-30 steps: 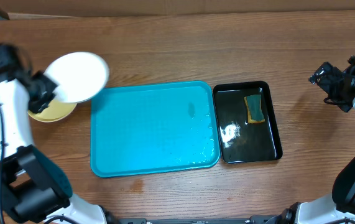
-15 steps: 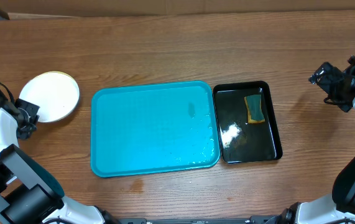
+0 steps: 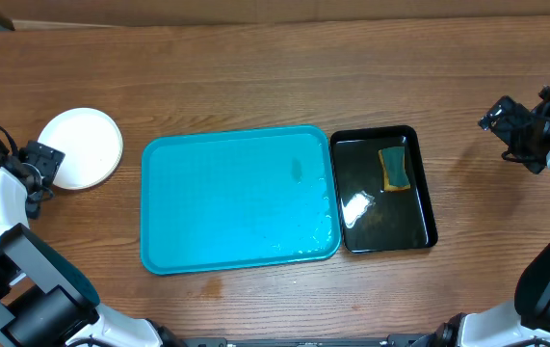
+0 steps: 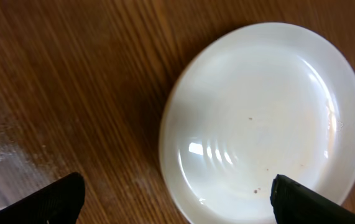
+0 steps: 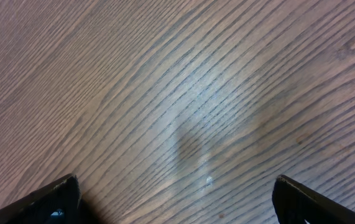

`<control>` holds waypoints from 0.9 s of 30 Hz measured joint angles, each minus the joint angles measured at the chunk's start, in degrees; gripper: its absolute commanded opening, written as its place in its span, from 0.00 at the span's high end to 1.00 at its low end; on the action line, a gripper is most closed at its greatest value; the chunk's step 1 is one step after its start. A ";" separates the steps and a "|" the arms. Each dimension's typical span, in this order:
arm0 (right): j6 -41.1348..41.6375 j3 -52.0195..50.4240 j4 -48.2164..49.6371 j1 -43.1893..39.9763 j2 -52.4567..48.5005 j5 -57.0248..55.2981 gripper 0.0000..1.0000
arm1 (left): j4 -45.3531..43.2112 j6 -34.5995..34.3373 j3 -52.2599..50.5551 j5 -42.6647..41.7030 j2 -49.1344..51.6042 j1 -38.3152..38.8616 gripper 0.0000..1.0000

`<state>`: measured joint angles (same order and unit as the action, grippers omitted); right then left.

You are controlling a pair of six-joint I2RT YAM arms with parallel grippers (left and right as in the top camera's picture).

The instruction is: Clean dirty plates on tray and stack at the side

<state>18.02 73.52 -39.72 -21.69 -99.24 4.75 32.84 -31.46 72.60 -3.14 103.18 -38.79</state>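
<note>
Jaws of the left gripper (image 3: 45,162) are seen spread wide, nothing held, at the 8 o'clock edge of the white plate (image 3: 82,147). That plate lies stacked on the yellow plate, at 9 o'clock from the tray (image 3: 239,199). No plates are left on the tray, so stacking is judged nearly done; a retreat clear of the rim is called for. The right gripper (image 3: 494,120) is likewise wide and empty, far out at 3 o'clock. A black tray (image 3: 419,207) holding a sponge (image 3: 394,168) is set against the tray's 3 o'clock side; nothing obstructs.

Overhead looks down; left wrist closely shares the plate (image 4: 261,124).
</note>
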 measured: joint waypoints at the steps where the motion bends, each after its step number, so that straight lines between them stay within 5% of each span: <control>1: -0.02 0.00 -0.02 0.00 0.00 -0.02 0.00 | -0.22 0.33 0.00 -2.01 0.00 0.00 0.01; 13: -0.04 0.00 0.00 0.00 0.00 -0.02 0.00 | 1.79 8.66 0.00 -31.21 0.00 8.59 0.00; 27: -0.04 0.00 0.00 0.00 0.02 -0.02 0.00 | 5.33 12.59 0.00 -26.14 0.00 36.83 0.00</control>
<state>17.98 73.52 -39.72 -21.69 -99.22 4.73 38.17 -18.87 72.60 -29.28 103.18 -1.96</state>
